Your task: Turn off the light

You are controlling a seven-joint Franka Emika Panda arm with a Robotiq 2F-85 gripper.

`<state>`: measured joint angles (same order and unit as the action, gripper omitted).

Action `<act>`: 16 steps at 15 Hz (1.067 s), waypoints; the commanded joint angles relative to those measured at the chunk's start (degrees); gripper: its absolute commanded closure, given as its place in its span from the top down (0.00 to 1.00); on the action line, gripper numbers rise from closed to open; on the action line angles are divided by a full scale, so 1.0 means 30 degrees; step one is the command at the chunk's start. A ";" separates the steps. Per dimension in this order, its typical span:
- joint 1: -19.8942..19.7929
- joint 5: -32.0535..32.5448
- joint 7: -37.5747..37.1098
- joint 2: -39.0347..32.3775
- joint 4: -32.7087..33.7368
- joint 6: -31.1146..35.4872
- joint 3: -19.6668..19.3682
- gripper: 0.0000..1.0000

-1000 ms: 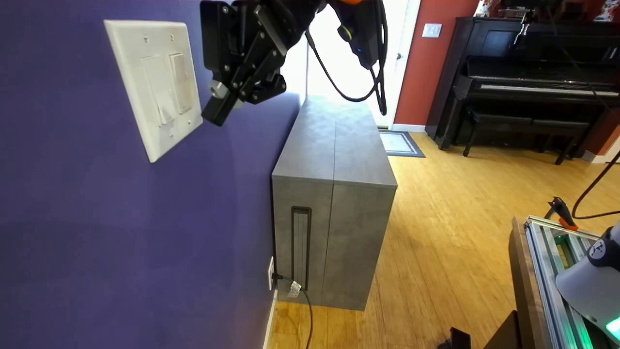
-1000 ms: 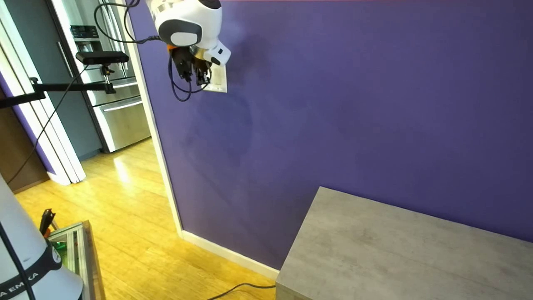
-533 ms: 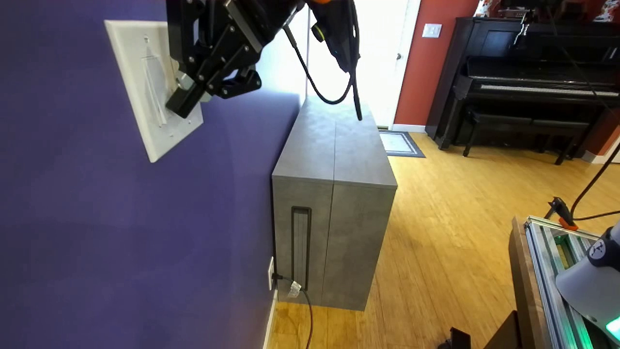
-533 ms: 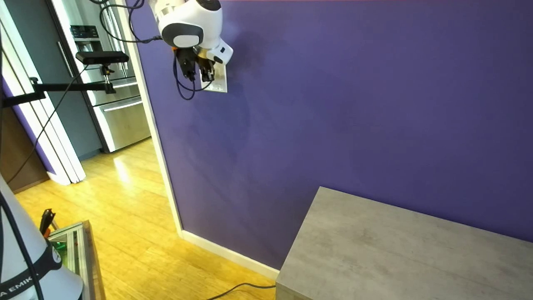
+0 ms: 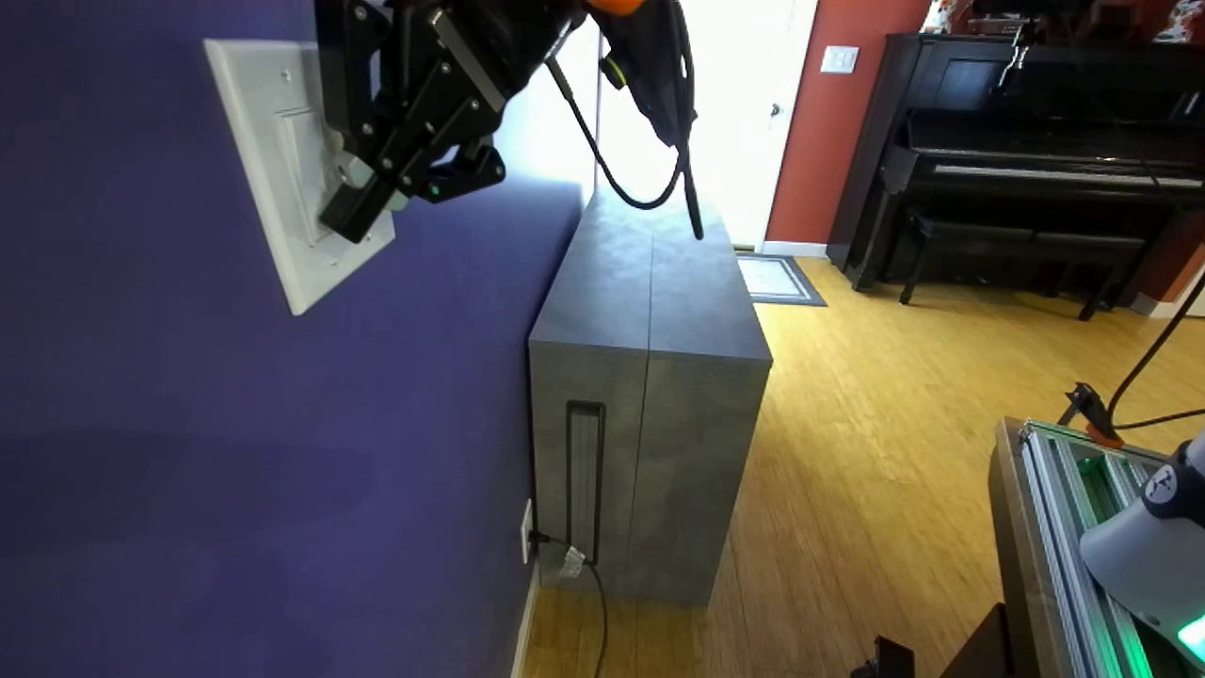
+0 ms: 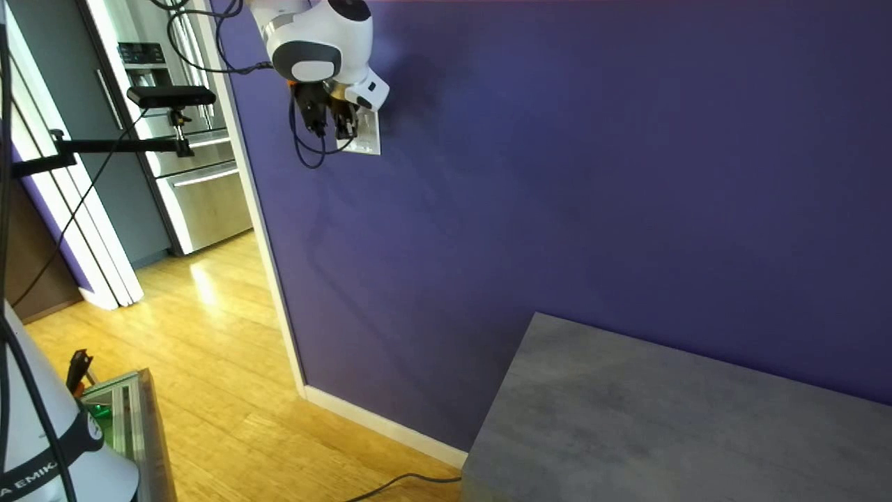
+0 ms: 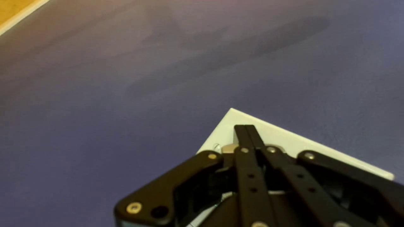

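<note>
Well, in an exterior view a cream-white, square plastic switch plate (image 5: 265,160) sits flat on a purple wall (image 5: 329,471), high up on the left side. Its face looks right, out from the wall. On it is a tall, thin, cream-white rocker paddle (image 5: 306,169), with its long side going up and down. Long black fingers (image 5: 350,212) slant down in front of the right part of the plate and hide some of it. I cannot tell if the tips touch it. A grey, box-shaped cabinet (image 5: 659,452) stands lower, close to the wall.

Next, in an exterior view, a rounded white robot arm (image 6: 324,31) with grey patches hangs by the wall and covers much of the plate.

Last, in the wrist view, the fingers are together, side by side, with their tips over the plate. One corner of the plate points up, and a small round screw (image 7: 216,147) shows just left of the tips.
</note>
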<state>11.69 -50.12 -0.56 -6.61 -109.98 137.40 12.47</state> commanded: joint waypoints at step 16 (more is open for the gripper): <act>-0.1476 1.1481 -0.2177 0.6857 -0.2371 -0.7915 -0.1528 0.82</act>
<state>7.99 -19.55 -7.43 8.18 -111.95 113.95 8.36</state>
